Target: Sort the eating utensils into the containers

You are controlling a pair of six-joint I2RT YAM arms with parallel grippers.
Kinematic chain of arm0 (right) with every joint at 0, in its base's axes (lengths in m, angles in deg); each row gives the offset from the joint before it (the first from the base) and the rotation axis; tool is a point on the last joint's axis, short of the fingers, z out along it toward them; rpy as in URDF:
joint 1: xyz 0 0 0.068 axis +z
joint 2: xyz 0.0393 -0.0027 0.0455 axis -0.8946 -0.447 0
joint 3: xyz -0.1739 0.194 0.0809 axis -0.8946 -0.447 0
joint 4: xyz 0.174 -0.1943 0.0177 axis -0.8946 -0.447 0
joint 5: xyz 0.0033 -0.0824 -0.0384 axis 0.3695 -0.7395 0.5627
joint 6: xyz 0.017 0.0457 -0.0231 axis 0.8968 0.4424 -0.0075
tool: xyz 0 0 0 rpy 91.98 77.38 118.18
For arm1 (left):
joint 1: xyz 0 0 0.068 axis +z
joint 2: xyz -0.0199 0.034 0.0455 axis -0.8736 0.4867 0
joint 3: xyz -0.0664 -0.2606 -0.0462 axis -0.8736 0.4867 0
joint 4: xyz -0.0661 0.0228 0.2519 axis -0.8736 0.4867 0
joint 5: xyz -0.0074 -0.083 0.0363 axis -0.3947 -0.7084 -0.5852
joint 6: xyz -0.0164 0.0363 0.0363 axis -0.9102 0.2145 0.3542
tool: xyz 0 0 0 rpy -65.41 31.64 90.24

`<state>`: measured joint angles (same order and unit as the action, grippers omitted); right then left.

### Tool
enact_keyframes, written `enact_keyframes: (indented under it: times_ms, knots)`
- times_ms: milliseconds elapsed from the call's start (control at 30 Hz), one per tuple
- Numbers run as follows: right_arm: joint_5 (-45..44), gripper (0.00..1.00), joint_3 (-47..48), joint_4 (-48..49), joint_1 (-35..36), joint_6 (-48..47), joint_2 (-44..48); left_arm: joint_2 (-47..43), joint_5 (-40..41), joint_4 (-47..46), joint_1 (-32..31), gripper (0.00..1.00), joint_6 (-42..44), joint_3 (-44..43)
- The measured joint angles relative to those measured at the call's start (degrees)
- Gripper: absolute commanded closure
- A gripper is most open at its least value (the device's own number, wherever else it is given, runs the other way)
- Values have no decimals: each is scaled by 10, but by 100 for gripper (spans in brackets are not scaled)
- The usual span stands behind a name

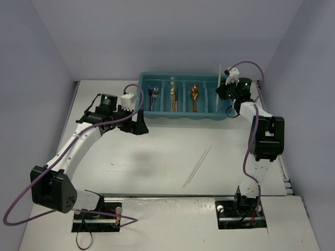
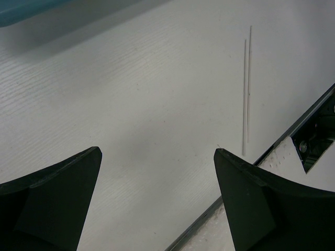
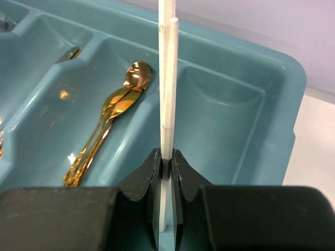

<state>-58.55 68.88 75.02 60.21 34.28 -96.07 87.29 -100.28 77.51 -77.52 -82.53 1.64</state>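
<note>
Teal tray (image 1: 180, 115) at far side of white counter (image 1: 157, 157), four long compartments. Left hand (image 2: 157, 151) released, fingers wide apart, hovering over counter near tray's left end. Right hand (image 3: 166, 162) clenched on pair of pale chopsticks (image 3: 168, 78), held over rightmost compartment. Gold spoons (image 3: 123, 102) lie in compartment next to it; silver utensils (image 1: 153, 93) in leftmost. Two thin sticks (image 1: 197, 166) lie side by side on counter, well apart from tray.

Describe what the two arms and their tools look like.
The left arm and right arm have white links, boxy black joints, a purple cable looped alongside and a green light near the wrist. The left tool and right tool have matte black, wedge-shaped fingers.
</note>
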Motion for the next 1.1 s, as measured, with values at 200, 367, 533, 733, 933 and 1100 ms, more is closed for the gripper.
enact_keyframes:
  times_ms: [200,367,533,733,933,1100]
  knots:
    - [0,100,79,-96,-2,4,-38,1,0,0,0,12,0,0]
    - [0,100,100,-158,-2,10,-42,1,0,0,0,12,0,0]
    - [4,100,135,-206,-4,36,-62,1,0,0,0,12,0,0]
    - [26,97,177,-240,-16,99,-100,1,0,0,1,12,0,0]
    - [37,54,201,-272,-21,124,-116,1,-1,0,4,12,0,0]
    - [45,49,206,-284,-16,119,-115,1,0,0,6,11,1,0]
